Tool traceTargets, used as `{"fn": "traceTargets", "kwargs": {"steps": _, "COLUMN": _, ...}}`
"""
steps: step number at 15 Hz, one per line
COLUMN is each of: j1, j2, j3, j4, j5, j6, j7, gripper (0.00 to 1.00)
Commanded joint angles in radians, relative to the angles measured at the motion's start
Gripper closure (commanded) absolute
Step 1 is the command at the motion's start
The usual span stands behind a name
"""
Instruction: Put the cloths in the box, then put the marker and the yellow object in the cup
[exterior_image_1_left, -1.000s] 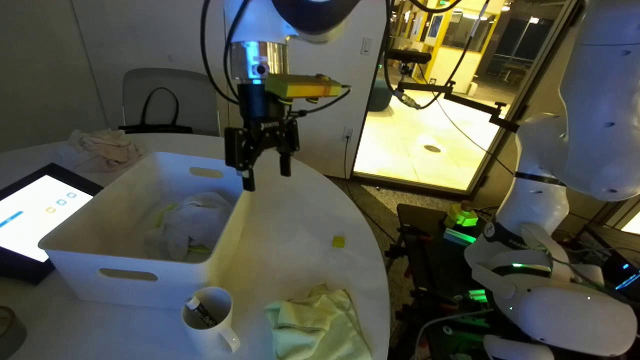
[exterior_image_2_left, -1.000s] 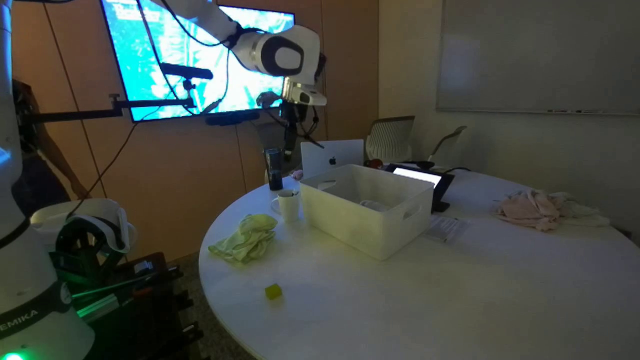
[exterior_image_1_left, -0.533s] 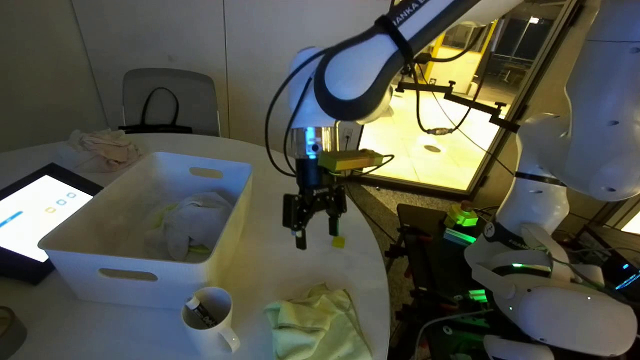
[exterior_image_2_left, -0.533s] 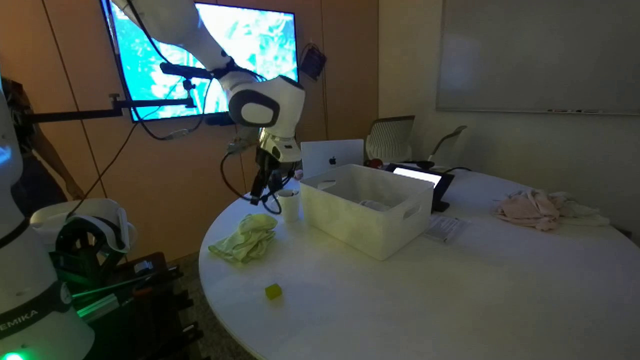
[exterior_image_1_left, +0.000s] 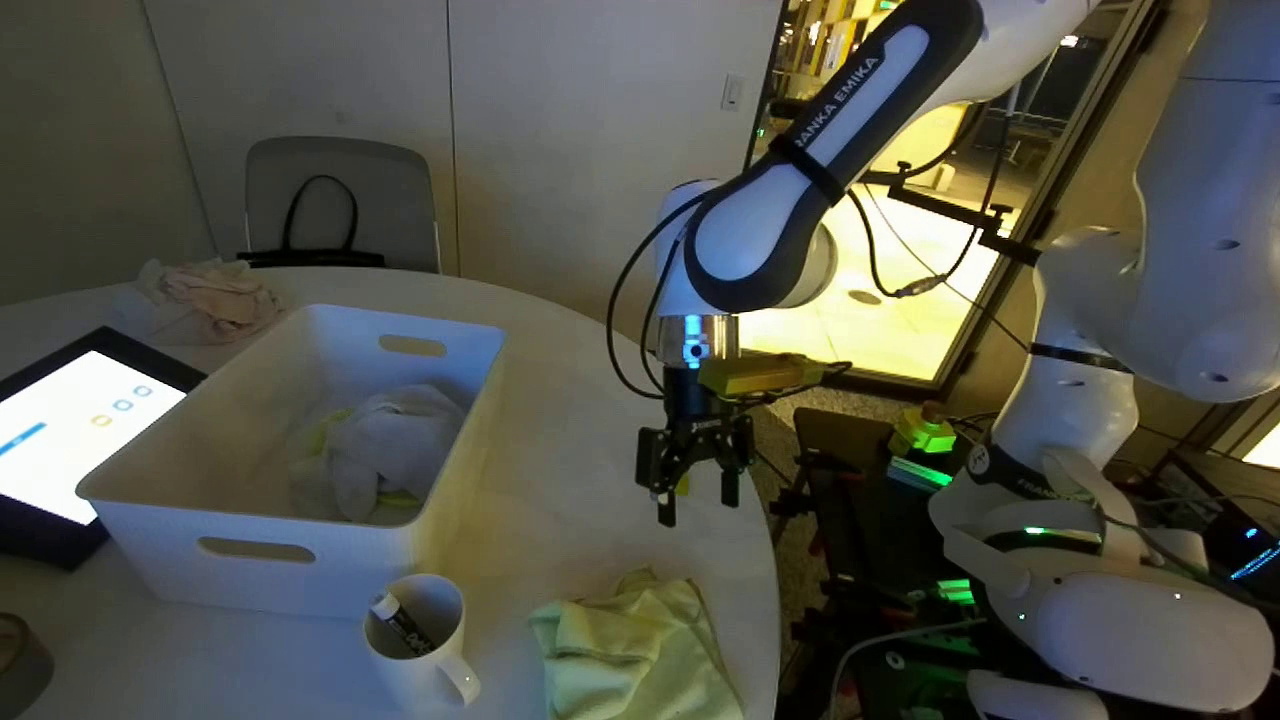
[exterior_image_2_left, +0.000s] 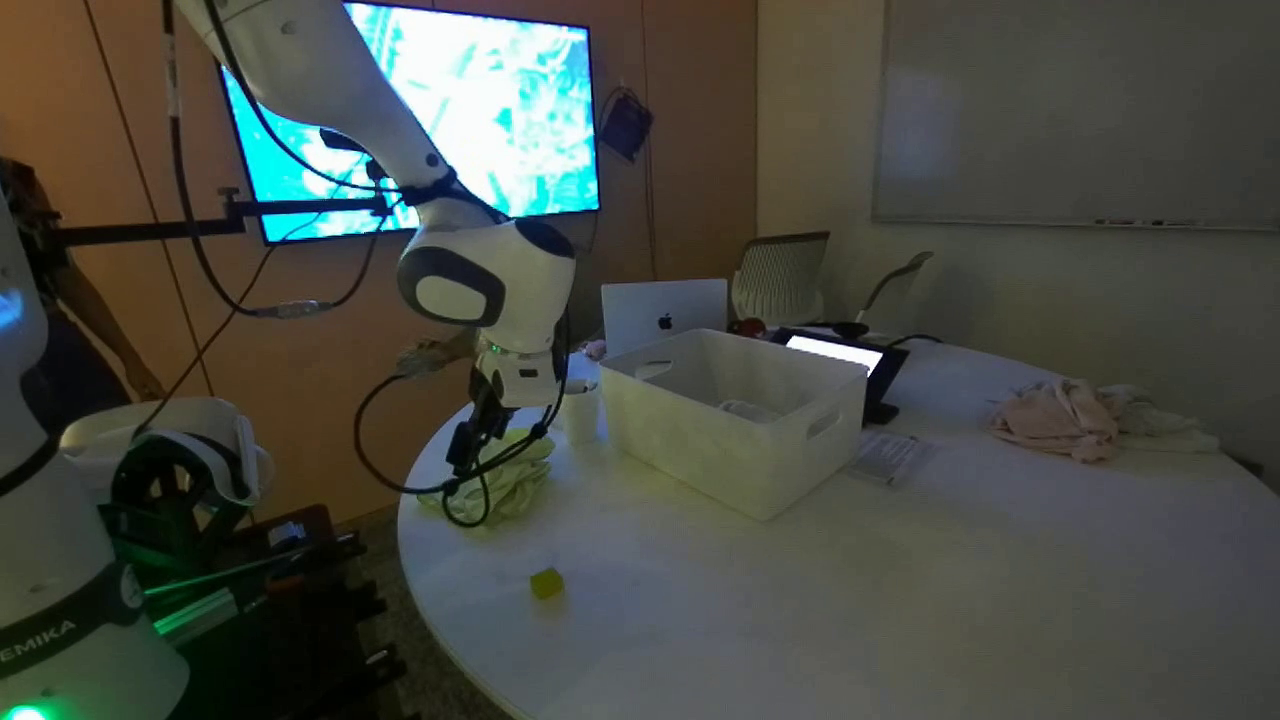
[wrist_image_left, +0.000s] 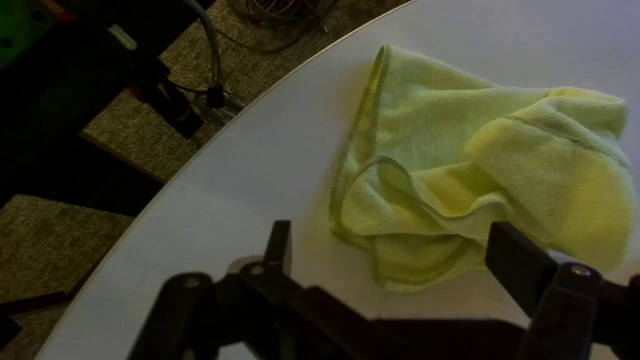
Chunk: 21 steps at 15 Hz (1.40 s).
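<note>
My gripper (exterior_image_1_left: 698, 500) is open and empty above the table. In the wrist view the gripper (wrist_image_left: 390, 237) has the crumpled yellow-green cloth (wrist_image_left: 430, 140) below and ahead of its fingers. This cloth lies near the table edge in both exterior views (exterior_image_1_left: 640, 650) (exterior_image_2_left: 520, 480). The white box (exterior_image_1_left: 260, 590) (exterior_image_2_left: 690, 460) holds a whitish cloth (exterior_image_1_left: 400, 440) with yellow-green bits showing. The marker (exterior_image_1_left: 402, 628) stands tilted inside the white cup (exterior_image_1_left: 415, 690) (exterior_image_2_left: 580, 420). The small yellow object (exterior_image_2_left: 547, 583) lies on the table, partly hidden behind the gripper in an exterior view (exterior_image_1_left: 683, 486).
A pink and white cloth pile (exterior_image_1_left: 215, 300) (exterior_image_2_left: 1060, 420) lies across the table. A lit tablet (exterior_image_1_left: 90, 430) stands beside the box. A laptop (exterior_image_2_left: 665, 315) stands behind the box. A roll (exterior_image_1_left: 20, 660) lies at the table's side. A cable loop hangs beside the gripper.
My gripper has moved down and away from the box towards the table edge, nearer the yellow-green cloth. It stays open. The cloths, box, cup, marker and yellow object have not moved.
</note>
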Motion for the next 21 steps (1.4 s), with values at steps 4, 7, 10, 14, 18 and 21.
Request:
{"fn": "traceTargets", "kwargs": {"steps": 4, "j1": -0.014, "j2": 0.032, "j3": -0.054, "j4": -0.023, "j5": -0.004, "j6": 0.037, "j7": 0.16, "gripper": 0.0}}
{"fn": "traceTargets", "kwargs": {"steps": 7, "j1": -0.015, "j2": 0.088, "j3": -0.072, "j4": -0.005, "j5": 0.005, "j6": 0.057, "j7": 0.232, "gripper": 0.0}}
{"fn": "traceTargets", "kwargs": {"steps": 10, "j1": -0.028, "j2": 0.145, "j3": -0.082, "j4": 0.004, "j5": 0.03, "j6": 0.084, "j7": 0.261, "gripper": 0.0}}
{"fn": "traceTargets", "kwargs": {"steps": 14, "j1": -0.049, "j2": 0.173, "j3": -0.093, "j4": -0.017, "j5": 0.073, "j6": 0.116, "j7": 0.266, "gripper": 0.0}}
{"fn": "traceTargets", "kwargs": {"steps": 18, "j1": -0.065, "j2": 0.19, "j3": -0.097, "j4": -0.026, "j5": 0.141, "j6": 0.174, "j7": 0.25, "gripper": 0.0}}
{"fn": "traceTargets", "kwargs": {"steps": 21, "j1": -0.071, "j2": 0.205, "j3": -0.095, "j4": -0.021, "j5": 0.196, "j6": 0.224, "j7": 0.233, "gripper": 0.0}}
